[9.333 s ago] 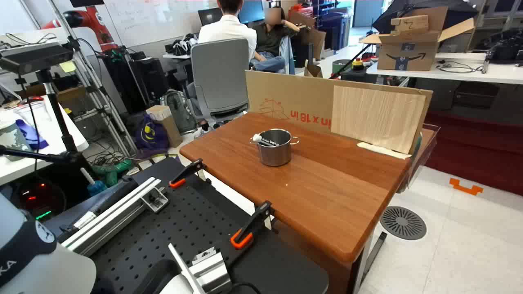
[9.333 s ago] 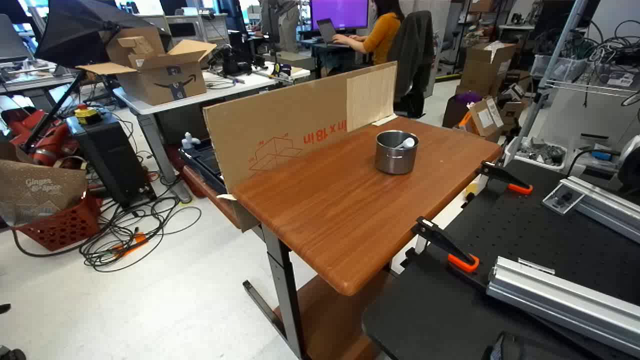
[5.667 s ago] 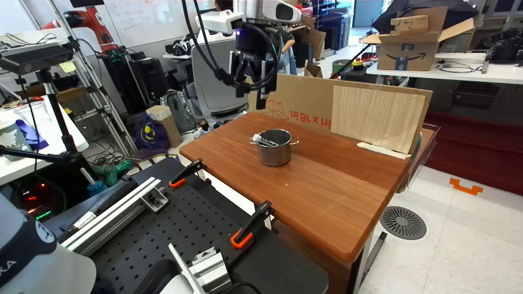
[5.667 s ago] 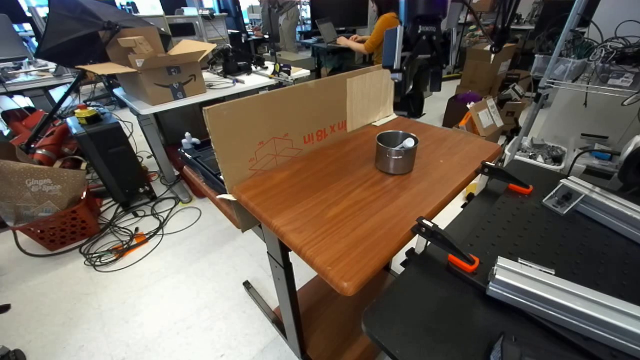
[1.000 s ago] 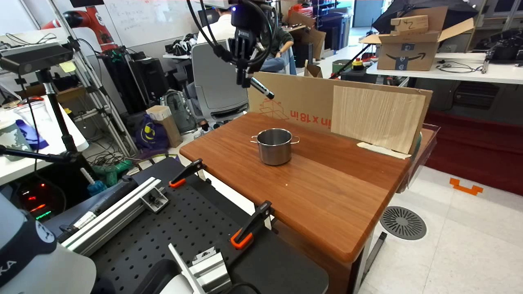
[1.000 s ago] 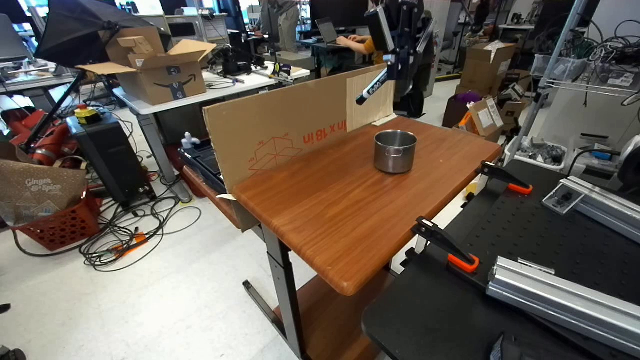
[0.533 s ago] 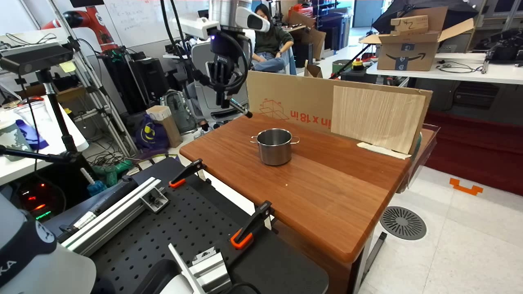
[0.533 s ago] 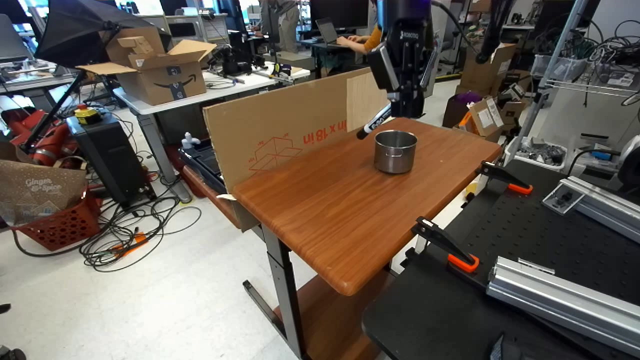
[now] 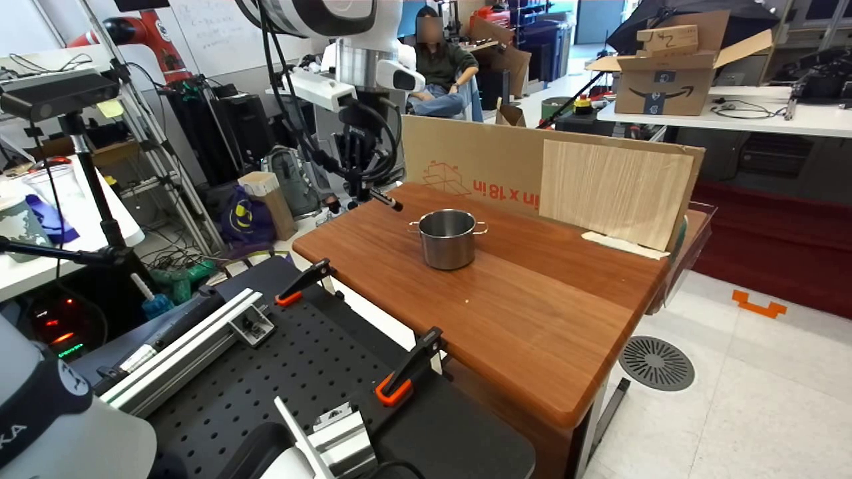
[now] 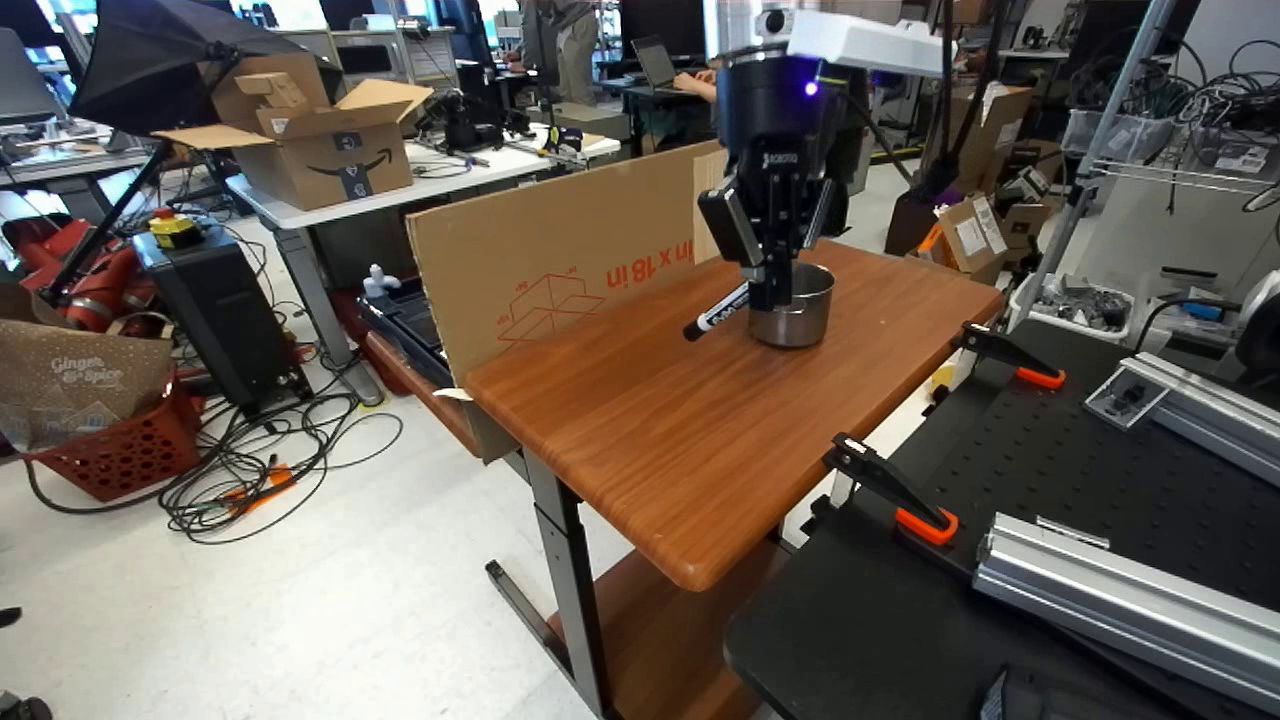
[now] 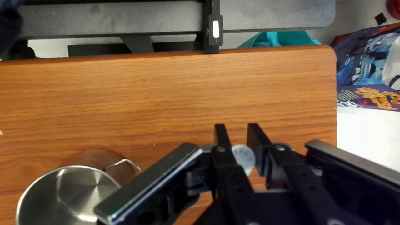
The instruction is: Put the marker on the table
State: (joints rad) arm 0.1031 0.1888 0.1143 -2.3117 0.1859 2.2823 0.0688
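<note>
My gripper (image 11: 237, 132) is shut on the marker, which is tilted; only the white round end of the marker (image 11: 243, 156) shows between the fingers in the wrist view. Its dark-tipped end (image 10: 705, 320) sticks out sideways and downward, low over the table. The table (image 9: 532, 319) has a reddish-brown wooden top. In an exterior view the gripper (image 9: 360, 189) hangs over the table's corner, beside the steel pot (image 9: 447, 249). From another angle it covers part of the pot (image 10: 795, 328). How much space lies under the marker I cannot tell.
The steel pot, with wire handles, stands upright on the table near the gripper. A cardboard sheet (image 10: 560, 265) with a pale board lines one long edge. Two clamps (image 9: 413, 366) sit at the opposite edge, by the black perforated bench (image 9: 319, 359).
Several seconds ago the marker leaned in the pot; it has since been gripped and lifted out. Over the last second the gripper has come down beside the pot, marker still held.
</note>
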